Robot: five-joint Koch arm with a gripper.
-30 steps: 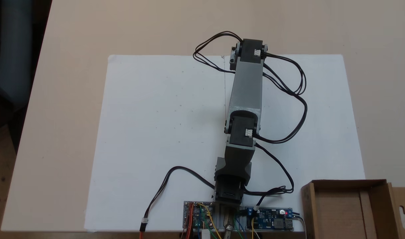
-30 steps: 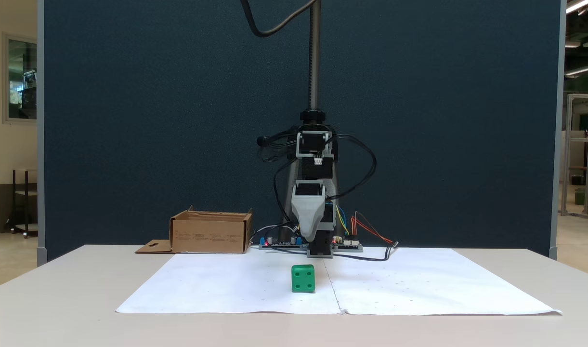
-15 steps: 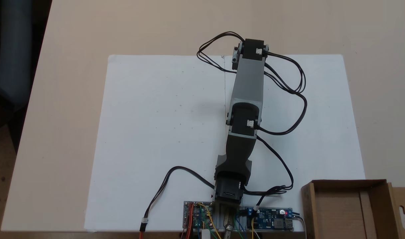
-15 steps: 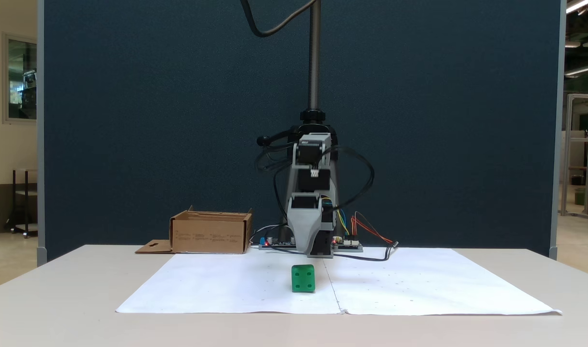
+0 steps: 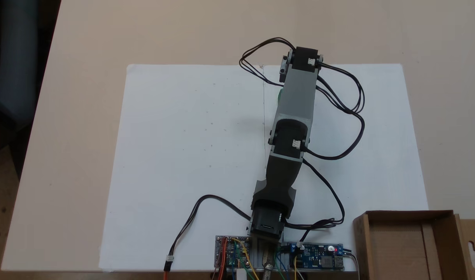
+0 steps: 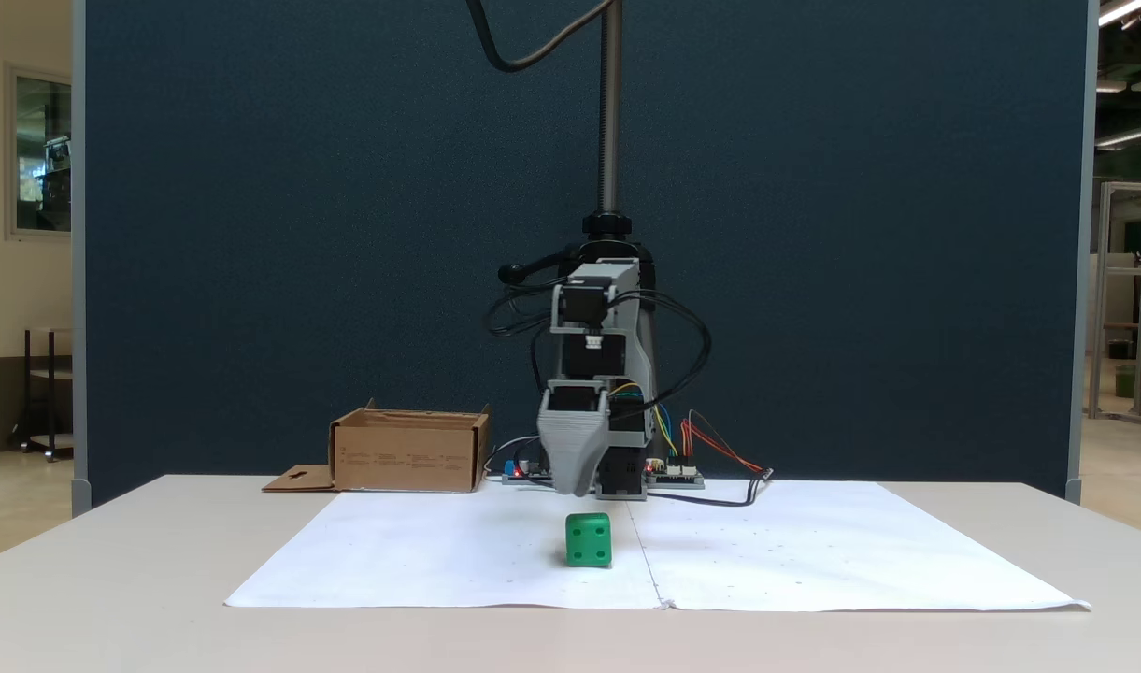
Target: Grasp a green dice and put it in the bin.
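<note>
Moved: the arm has swung a little since the earlier frames, its far end shifting right in the top-down fixed view and left in the front fixed view, and the gripper [image 6: 573, 486] has come lower; the green dice and the bin have not moved.
Green dice: a small bright green cube [image 6: 589, 539] with round recessed pips, four on the face toward the front camera, resting on the white paper [image 6: 458, 551] just left of its centre crease.
Bin: a shallow brown corrugated cardboard box [image 5: 406, 241], open on top, with a flat side flap [image 5: 470, 243] that has a slotted cut-out.
Arm: boxy grey and black segments [image 5: 297, 97] with loops of black cable [image 5: 350, 112], rising from circuit boards [image 5: 315, 258] at the paper's edge.
Table: smooth pale beige top [image 5: 85, 77].
Views: the front fixed view shows the whole dice and the box [image 6: 408, 451] far left of the arm; from above the arm covers the dice except a green sliver [image 5: 280, 94] at its left edge, and the box interior is visible.
Dice and fingers: the grey tapered gripper tip hangs just above the dice, slightly to its left in the front view, not touching.
Fingers: only one tapered tip shows, so I cannot tell whether they are parted or closed.
</note>
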